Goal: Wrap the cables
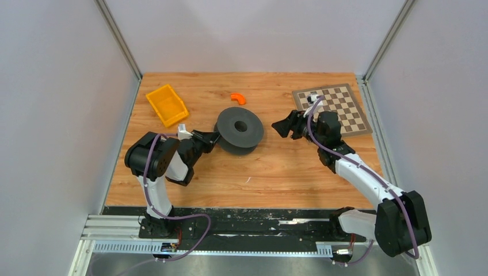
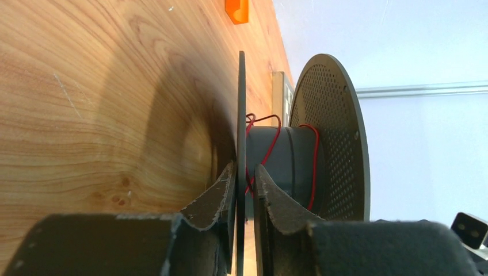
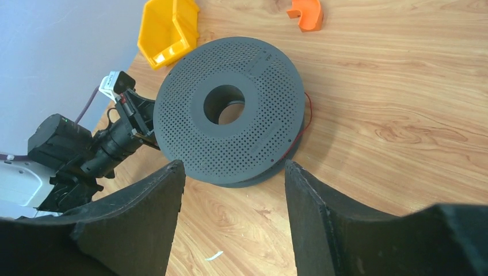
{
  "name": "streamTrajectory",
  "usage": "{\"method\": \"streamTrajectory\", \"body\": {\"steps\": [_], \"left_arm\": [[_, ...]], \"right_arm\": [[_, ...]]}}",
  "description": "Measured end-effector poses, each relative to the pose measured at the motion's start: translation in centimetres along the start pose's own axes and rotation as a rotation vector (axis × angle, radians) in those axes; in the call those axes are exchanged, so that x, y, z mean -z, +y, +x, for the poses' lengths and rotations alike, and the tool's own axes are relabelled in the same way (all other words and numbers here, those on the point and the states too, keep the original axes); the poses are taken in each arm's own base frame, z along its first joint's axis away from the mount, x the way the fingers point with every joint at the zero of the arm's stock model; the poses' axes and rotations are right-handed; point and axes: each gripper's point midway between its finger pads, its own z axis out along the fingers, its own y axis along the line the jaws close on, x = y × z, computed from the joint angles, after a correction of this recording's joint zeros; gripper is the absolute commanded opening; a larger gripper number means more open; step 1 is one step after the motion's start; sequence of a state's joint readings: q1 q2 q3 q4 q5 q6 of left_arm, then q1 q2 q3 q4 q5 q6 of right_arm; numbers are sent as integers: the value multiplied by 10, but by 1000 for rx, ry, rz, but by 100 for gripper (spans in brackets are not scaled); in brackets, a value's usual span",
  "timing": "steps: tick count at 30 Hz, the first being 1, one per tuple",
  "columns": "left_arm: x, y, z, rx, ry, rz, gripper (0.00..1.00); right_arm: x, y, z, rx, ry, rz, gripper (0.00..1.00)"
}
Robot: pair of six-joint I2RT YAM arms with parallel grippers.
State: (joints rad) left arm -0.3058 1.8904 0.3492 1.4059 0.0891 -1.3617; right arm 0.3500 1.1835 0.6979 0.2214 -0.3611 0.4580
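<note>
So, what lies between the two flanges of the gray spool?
The gray hub, with a few loose turns of thin red wire on it. The left wrist view shows this.

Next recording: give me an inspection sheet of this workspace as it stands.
Surface: wooden table, small white scrap.
Job's things: grey spool tilted, one edge off the table, thin red wire loosely round its core.
Clutter: yellow bin, orange curved piece, checkerboard.
Grippers: left gripper fingers straddle the spool's lower flange, gap at one finger; right gripper open, empty, apart from the spool.
Cables: purple cables along both arms.
Surroundings: plain grey walls.
</note>
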Motion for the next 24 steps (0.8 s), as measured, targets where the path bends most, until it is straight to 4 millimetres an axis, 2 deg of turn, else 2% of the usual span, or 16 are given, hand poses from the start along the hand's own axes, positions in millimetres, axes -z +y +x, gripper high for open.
{"method": "streamTrajectory", "body": {"steps": [4,12,20,24], "left_arm": [[5,3,3,0,11,-2,32],[20,17,10,10,35,-41,34],[33,27,15,31,52,-79,42],[38,25,13,37,45,-80,45]], "right_arm": [[-1,-3,4,-4,10,5,62],[0,-9,15,-14,30,18,61],[-2,-13,19,-22,44,26,60],[-2,-18,29,-34,68,34,60]]}}
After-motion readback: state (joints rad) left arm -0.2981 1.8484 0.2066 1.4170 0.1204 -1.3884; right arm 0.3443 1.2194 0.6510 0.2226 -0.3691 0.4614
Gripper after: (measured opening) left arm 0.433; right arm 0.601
